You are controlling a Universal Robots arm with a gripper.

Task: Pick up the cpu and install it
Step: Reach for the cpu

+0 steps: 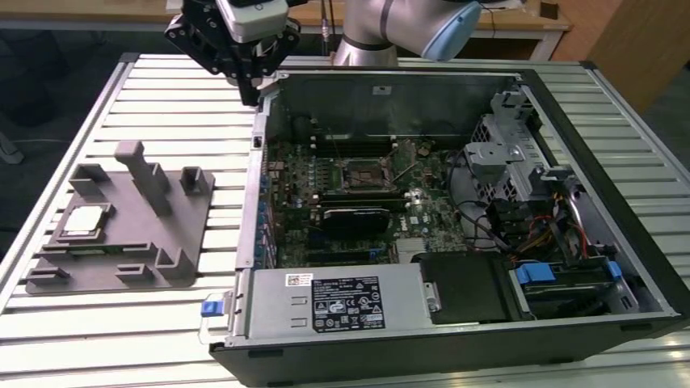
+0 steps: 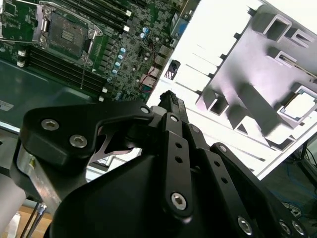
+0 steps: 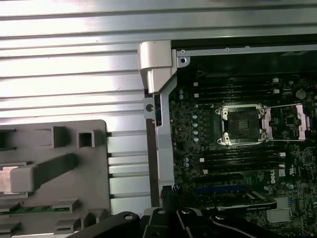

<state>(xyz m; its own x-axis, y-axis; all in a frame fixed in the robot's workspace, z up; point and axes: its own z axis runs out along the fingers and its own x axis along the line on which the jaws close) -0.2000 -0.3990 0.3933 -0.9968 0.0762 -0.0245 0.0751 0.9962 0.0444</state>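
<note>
Claw (image 1: pixel 250 95) closed, gripping nothing, hanging above far corner of open computer case (image 1: pixel 603 202), toward surface (image 1: pixel 161 89) edge farthest from exterior camera. Claw tip also seen in both wrist views (image 2: pixel 168 99) (image 3: pixel 166 192).

Cpu (image 1: pixel 84 222) lies flat in recess of grey fixture (image 1: pixel 161 234), near surface edge at exterior view's left, well apart from claw; shiny top visible in second wrist view (image 2: pixel 302 106).

Motherboard socket (image 1: pixel 361 172) inside case, frame lifted, no chip seated.
</note>
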